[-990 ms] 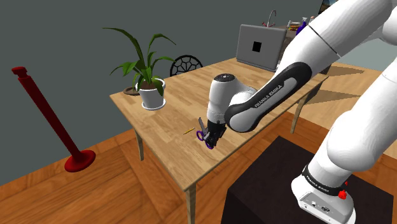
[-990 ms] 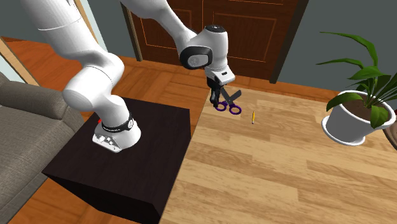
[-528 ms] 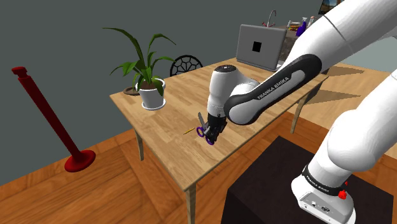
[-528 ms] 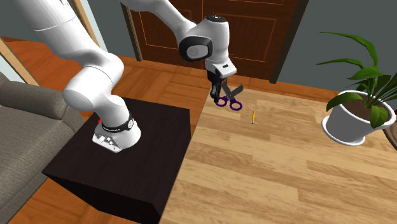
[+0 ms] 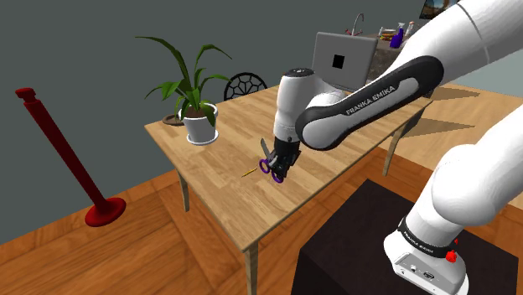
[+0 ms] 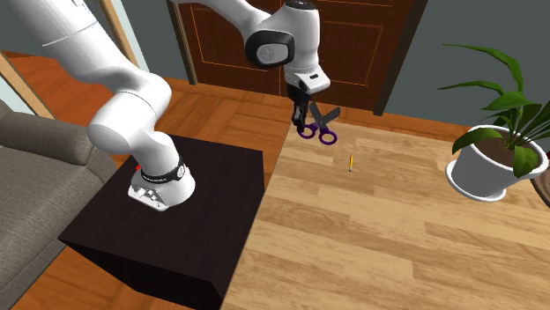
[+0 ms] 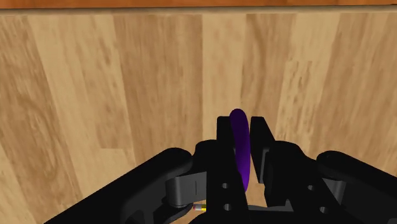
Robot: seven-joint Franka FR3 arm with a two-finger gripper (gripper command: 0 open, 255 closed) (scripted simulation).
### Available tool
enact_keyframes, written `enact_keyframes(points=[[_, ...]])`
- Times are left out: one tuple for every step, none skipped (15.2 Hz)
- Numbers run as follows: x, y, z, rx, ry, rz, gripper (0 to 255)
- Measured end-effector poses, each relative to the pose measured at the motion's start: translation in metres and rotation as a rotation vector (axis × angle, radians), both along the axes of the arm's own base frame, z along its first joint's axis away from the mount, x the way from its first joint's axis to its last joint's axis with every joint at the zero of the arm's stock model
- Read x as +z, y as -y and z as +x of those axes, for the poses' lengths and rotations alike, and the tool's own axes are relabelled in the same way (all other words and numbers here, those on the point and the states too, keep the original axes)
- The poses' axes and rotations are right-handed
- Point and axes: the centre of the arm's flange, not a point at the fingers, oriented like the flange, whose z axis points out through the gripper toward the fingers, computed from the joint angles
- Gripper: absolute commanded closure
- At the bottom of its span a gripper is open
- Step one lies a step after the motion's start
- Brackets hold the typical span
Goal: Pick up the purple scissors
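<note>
The scissors (image 5: 267,163) have purple handle loops and grey blades, and they hang clear above the wooden table (image 5: 235,201). My gripper (image 5: 277,171) is shut on them, clasping a handle. In the second exterior view the scissors (image 6: 320,129) dangle below the gripper (image 6: 301,126), with the blades pointing up and towards that view's right. From the wrist camera, a thin purple handle edge (image 7: 240,149) stands clamped between the two black fingers (image 7: 222,153), with the gripper (image 7: 241,130) high over the tabletop (image 7: 95,95).
A small yellow pencil (image 5: 249,172) lies on the table off to the side of the scissors, also seen as the pencil (image 6: 351,163). A potted plant (image 5: 198,113) stands at the table's far corner. A grey laptop (image 5: 342,60) sits at the back. A red post (image 5: 63,155) stands on the floor.
The arm has lifted the scissors steadily higher off the table over the last second, with the hold unchanged. The pencil stays where it lay.
</note>
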Motion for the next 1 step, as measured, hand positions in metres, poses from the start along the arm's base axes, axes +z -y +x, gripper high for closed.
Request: enact_keyframes(points=[[0.0036, -0.0005, 0.0006, 0.000, 0.000, 0.000, 255]])
